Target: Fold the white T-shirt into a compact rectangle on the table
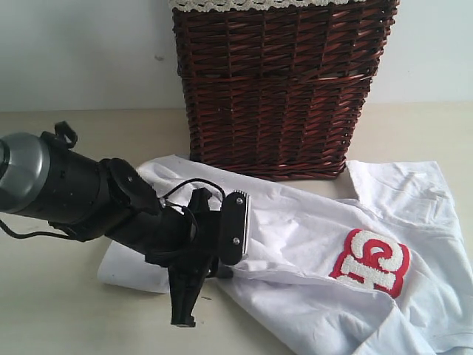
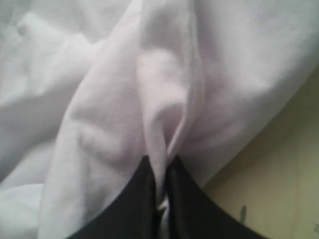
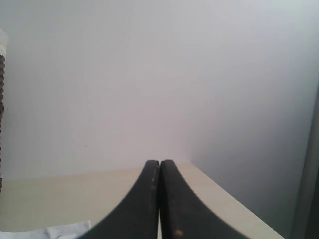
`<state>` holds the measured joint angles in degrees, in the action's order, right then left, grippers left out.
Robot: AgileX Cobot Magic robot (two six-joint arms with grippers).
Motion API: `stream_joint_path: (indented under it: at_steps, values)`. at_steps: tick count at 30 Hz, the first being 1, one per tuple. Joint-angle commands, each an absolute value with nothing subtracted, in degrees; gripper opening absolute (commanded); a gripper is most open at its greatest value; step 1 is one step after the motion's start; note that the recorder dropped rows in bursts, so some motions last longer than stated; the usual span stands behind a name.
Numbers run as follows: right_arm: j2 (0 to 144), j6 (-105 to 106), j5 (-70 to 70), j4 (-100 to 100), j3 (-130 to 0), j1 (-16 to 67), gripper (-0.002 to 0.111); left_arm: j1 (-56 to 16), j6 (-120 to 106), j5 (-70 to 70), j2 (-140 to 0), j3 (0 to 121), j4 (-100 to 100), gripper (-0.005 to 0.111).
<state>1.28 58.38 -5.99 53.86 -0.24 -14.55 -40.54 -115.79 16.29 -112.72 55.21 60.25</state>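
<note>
One wicker basket [image 1: 281, 96] stands against the white T-shirt [image 1: 295, 229].

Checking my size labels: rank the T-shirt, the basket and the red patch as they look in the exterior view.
1. T-shirt, widest spread.
2. Basket, close behind; both run off frame, so this order is unsure.
3. Red patch, clearly smallest.

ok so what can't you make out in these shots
Lettering on the patch: exterior view, partly covered by a fold of the T-shirt.
The T-shirt's right and lower parts: cut off by the exterior view's edge.
Which part the left gripper pinches: left wrist view is blurred, all white cloth.
Inside of the basket: top cut off, exterior view.
Where the right gripper is: outside the exterior view; its own view shows mainly wall.
</note>
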Motion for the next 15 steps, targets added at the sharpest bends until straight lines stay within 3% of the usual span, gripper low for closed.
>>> stream_joint_path:
  at_steps: [1, 6, 15]
  values:
    - [1.42, 58.46, -5.91, 53.57, 0.00, -14.41, 0.000, -38.00, -115.38, 10.29, -110.07, 55.32, 60.14, 0.000]
    - [1.42, 58.46, -5.91, 53.57, 0.00, -14.41, 0.000, -31.63, -120.22, 11.68, -102.21, 55.32, 55.62, 0.000]
    - [1.42, 58.46, -5.91, 53.57, 0.00, -14.41, 0.000, -27.93, -107.50, 54.28, -96.14, 55.32, 39.44, 0.000]
